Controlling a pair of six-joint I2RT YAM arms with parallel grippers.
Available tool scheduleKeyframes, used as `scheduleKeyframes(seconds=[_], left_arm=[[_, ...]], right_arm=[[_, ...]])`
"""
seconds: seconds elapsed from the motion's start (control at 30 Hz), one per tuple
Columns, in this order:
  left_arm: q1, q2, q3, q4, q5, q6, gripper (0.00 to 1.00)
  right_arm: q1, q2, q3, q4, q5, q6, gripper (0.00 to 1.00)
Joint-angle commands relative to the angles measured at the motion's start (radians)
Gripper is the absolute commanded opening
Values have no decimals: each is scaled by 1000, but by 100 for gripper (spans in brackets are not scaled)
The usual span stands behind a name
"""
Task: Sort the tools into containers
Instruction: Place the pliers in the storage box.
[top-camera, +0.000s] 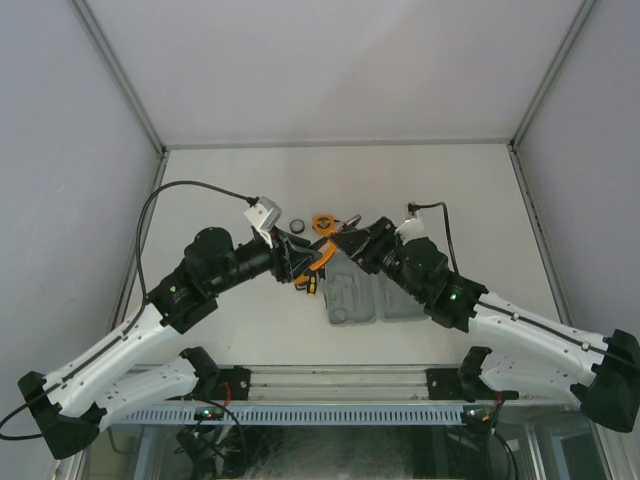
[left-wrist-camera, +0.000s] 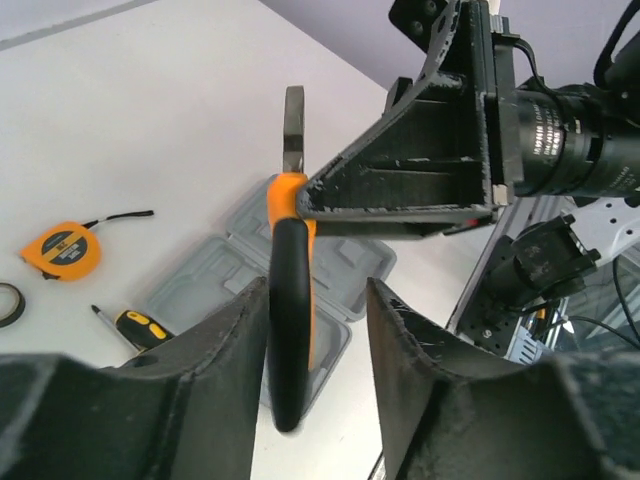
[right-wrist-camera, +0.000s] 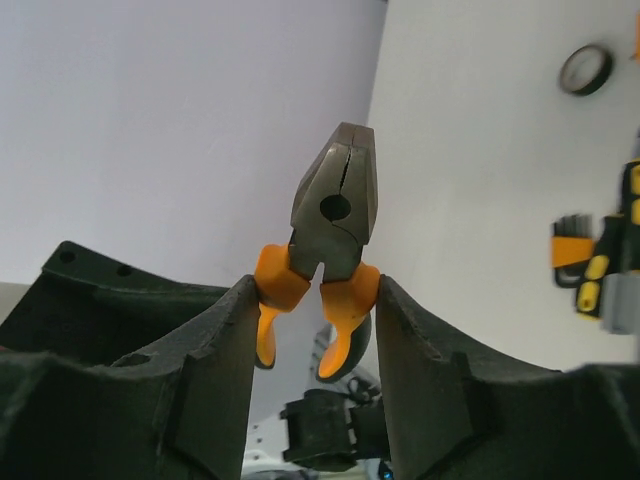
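Observation:
The orange-and-black pliers (top-camera: 325, 252) hang in the air between both arms, above the far left part of the grey tool case (top-camera: 368, 300). My right gripper (right-wrist-camera: 315, 285) is shut on the pliers (right-wrist-camera: 335, 215) at the orange handle shoulders, steel head pointing away. My left gripper (left-wrist-camera: 315, 295) is open around one black handle of the pliers (left-wrist-camera: 288, 300); the handle lies against the left finger, with a gap to the other. The right gripper's fingers (left-wrist-camera: 400, 185) show there, clamping the pliers. The case (left-wrist-camera: 215, 270) lies open below.
The orange tape measure (left-wrist-camera: 62, 250), black ring (left-wrist-camera: 8, 303) and a black-and-yellow screwdriver (left-wrist-camera: 140, 325) lie on the table left of the case. The ring (right-wrist-camera: 585, 68) and orange hex-key set (right-wrist-camera: 572, 250) show in the right wrist view. Enclosure walls surround the table.

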Motion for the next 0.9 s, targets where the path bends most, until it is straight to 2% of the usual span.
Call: scheduleKeyframes(seconds=[0.0,0.13,0.27,0.53,0.67,0.87], left_arm=[[-5,-17,-3,51,65,-14,50],[-4,-19,0,41,58,-17,53],[3,-15,7,7,16,-19,54],[105,-1,-17,-8,64,-73,54],[131,3,-21,-14,79,-76,54],[137,19,-17,-51,75,-66,53]], right_arm=[[-22,-67,46,-47,110,-169,0],[-44,-115,53,-141,138,-276,0],[-101,-168,84,-321,131,-365,0],[-205,-240,86,-557,12,-603,0],[-288,-223,101,-653,-57,-651,0],[-410,-94,166,-808,-212,-741,0]])
